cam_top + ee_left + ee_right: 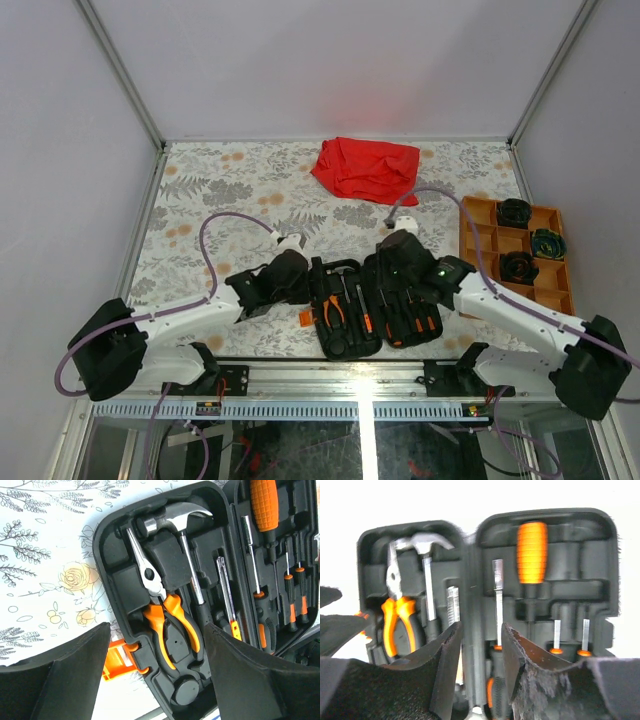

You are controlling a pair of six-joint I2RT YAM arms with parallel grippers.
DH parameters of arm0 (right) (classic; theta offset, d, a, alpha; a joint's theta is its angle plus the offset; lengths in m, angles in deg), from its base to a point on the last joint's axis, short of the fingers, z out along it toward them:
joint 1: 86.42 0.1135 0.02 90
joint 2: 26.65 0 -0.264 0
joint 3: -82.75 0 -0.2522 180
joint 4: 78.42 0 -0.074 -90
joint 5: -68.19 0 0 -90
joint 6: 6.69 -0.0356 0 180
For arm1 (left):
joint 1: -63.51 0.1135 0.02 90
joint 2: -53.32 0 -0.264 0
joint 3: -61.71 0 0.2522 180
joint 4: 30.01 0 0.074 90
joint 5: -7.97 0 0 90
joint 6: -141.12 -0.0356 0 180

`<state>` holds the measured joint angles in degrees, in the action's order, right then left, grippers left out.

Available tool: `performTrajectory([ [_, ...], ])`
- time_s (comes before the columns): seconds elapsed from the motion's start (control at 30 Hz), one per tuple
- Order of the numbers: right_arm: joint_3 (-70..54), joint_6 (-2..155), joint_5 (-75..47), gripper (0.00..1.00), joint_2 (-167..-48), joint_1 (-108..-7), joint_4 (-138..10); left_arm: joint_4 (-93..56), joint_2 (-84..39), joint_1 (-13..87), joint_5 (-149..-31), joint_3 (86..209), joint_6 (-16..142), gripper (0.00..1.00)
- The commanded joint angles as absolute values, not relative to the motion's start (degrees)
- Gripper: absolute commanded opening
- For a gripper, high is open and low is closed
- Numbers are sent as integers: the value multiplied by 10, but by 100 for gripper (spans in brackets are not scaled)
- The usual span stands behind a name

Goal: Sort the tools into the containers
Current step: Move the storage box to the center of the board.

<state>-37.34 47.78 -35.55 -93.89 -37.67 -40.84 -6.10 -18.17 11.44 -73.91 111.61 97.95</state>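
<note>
The black case lies open on the bench, with pliers and hammer in its left half and screwdrivers in its right. The orange tray holds three dark round items. The left hand gapes wide, the right hand is narrower, and both are empty.

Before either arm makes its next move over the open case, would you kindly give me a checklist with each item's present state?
1. The case open, both halves lying flat: ok.
2. The left tool open and empty, above the pliers: ok.
3. The right tool open and empty, over the hinge of the case: ok.
4. The pliers and the hammer seated in their slots: ok.
5. Every slot in the right half filled: cannot tell, partly hidden.
6. The red cloth well away from the case: ok.
</note>
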Motion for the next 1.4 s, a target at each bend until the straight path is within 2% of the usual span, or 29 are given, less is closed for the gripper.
performTrajectory([
  [0.0,-414,494,-374,46,-881,-470,-388,-104,-174,128,-785,1108,945,72],
  [0.17,-431,521,-332,50,-853,-565,-382,-92,-211,130,-793,1127,935,67],
  [0.57,-445,526,-305,49,-849,-579,-397,-71,-269,172,-773,1143,952,51],
  [0.83,-456,531,-313,49,-830,-579,-401,-90,-305,201,-779,1154,950,24],
  [1.1,-444,536,-317,49,-844,-580,-399,-90,-294,266,-794,1141,926,4],
  [1.2,-442,538,-321,49,-850,-580,-400,-89,-296,292,-808,1144,903,0],
  [1.37,-442,547,-320,50,-858,-593,-403,-84,-315,313,-823,1159,884,0],
])
